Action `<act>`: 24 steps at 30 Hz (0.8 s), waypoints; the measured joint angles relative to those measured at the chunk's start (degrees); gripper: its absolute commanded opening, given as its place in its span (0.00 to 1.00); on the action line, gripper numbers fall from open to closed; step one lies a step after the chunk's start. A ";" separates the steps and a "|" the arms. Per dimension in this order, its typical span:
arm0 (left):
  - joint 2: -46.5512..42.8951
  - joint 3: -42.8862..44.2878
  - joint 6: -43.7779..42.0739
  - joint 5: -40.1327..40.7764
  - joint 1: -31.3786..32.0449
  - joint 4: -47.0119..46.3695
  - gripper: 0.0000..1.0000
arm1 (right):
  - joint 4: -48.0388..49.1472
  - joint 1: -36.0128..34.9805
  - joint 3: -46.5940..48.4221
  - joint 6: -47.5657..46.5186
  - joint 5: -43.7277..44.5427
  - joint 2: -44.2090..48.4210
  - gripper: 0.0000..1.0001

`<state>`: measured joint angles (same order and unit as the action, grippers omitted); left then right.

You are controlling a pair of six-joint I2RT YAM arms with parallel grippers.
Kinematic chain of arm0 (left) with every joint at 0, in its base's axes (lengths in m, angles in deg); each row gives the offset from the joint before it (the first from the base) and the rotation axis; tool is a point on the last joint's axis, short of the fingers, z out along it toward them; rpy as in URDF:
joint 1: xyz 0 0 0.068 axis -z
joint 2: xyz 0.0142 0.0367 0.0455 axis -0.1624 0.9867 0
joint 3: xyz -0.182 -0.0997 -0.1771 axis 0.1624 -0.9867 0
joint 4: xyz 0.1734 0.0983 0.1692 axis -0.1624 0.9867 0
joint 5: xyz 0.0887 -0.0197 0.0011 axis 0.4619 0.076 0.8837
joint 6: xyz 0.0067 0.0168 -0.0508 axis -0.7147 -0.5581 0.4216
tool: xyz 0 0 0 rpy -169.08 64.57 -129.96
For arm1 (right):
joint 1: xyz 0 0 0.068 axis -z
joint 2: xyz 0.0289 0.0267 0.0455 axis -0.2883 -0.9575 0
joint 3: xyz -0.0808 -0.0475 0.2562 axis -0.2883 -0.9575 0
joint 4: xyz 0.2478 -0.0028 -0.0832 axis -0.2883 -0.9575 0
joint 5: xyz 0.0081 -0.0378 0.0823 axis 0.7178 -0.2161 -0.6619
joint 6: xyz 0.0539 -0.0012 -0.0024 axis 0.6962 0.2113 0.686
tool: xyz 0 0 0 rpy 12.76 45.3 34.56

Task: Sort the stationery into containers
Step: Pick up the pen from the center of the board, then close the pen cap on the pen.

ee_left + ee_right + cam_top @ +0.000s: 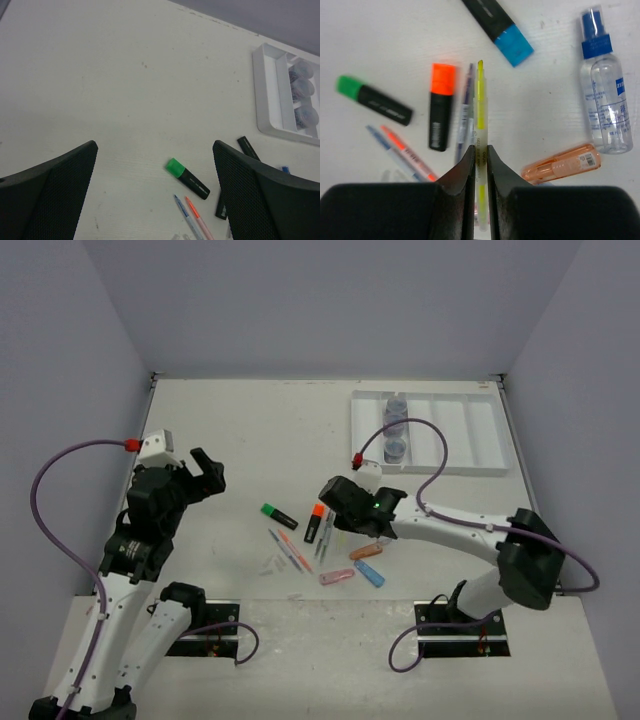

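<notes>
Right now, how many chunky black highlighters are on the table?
3. In the right wrist view: the green-capped highlighter lies at left, the orange-capped highlighter beside the thin pens, the blue-capped highlighter at the top. Others may hide under the fingers.

Three jars (396, 427) were lined up in the tray's (470, 435) second compartment from the left; pens (291, 550) were scattered before it, leftward.

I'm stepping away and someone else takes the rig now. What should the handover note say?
Left gripper: open, holding nothing, above the table.
Right gripper: shut on the thin yellow pen.
Done: three round grey-blue jars in one compartment of the white plastic divided tray.
To do: that pen, black highlighters capped green, orange, blue, other thin pens, clear blue-capped spray bottle, coloured capsule pieces.
</notes>
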<state>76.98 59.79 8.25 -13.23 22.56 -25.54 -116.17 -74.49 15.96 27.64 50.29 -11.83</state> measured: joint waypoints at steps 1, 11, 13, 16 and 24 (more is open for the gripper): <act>0.61 -0.02 0.39 -1.21 0.00 -0.04 1.00 | 0.64 -0.15 -0.36 -1.12 -0.01 3.01 0.00; 7.32 -9.10 15.80 -8.74 5.00 -0.22 1.00 | 4.76 -0.45 -8.13 -16.33 2.77 23.93 0.00; 6.61 -11.60 20.54 -5.76 10.96 1.70 1.00 | 4.44 -0.44 -9.20 -18.45 3.92 25.85 0.00; 5.14 -12.74 26.92 -0.20 20.41 4.21 0.98 | 4.03 -0.44 -10.01 -20.98 4.27 27.73 0.00; 21.20 -12.43 37.59 11.60 39.89 6.59 0.84 | 4.01 -0.44 -12.32 -25.10 3.95 32.55 0.00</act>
<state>98.17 47.36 45.84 -1.63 62.46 -18.95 -112.16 -74.93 3.64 2.54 54.24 20.72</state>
